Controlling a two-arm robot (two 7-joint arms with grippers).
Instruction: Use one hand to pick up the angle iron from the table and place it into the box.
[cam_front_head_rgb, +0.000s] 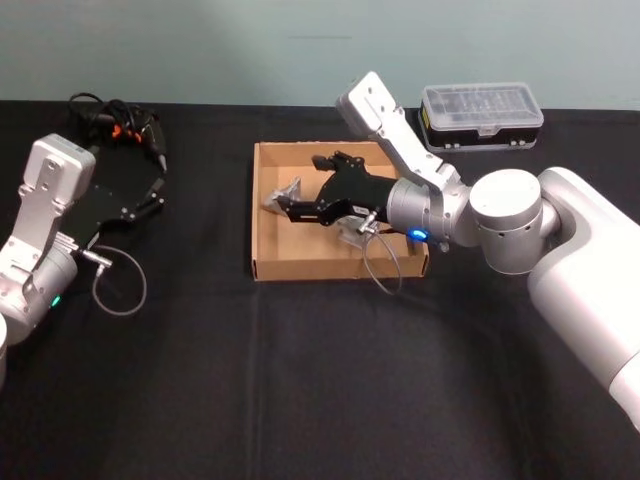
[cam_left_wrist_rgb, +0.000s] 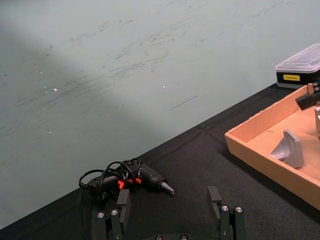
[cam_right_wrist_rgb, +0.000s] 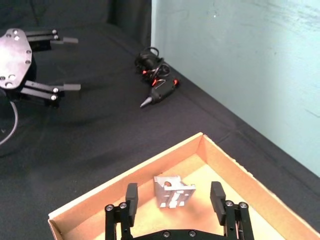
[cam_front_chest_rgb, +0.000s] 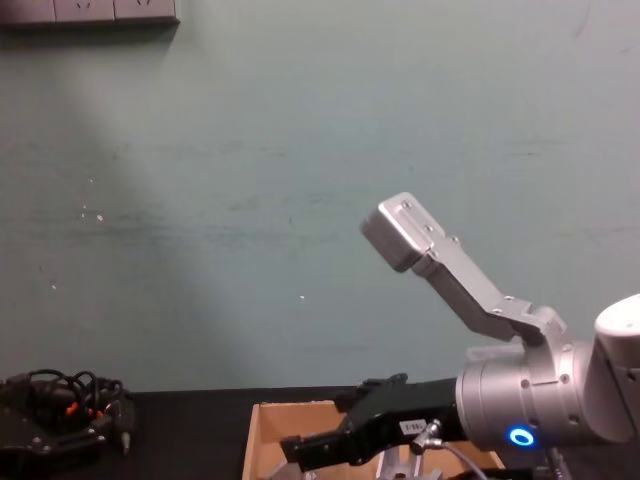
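Note:
The tan cardboard box (cam_front_head_rgb: 268, 222) lies mid-table on the black table (cam_front_head_rgb: 300, 380). A silver angle iron (cam_front_head_rgb: 283, 193) rests on the box floor near its left wall, also seen at angle iron (cam_right_wrist_rgb: 173, 191) and angle iron (cam_left_wrist_rgb: 290, 149). My right gripper (cam_front_head_rgb: 300, 186) hovers over the box, open, with its fingers (cam_right_wrist_rgb: 131, 197) either side of the piece's line and apart from it. A second silver piece (cam_front_head_rgb: 355, 232) lies partly under that arm. My left gripper (cam_left_wrist_rgb: 169, 199) is parked open at the table's left (cam_front_head_rgb: 140, 195).
A black clear-lidded organiser case (cam_front_head_rgb: 482, 115) stands behind the box to the right. A corded hand tool with orange marks (cam_front_head_rgb: 120, 122) lies at the back left, close to the left gripper. A grey cable loop (cam_front_head_rgb: 120, 285) hangs by the left arm.

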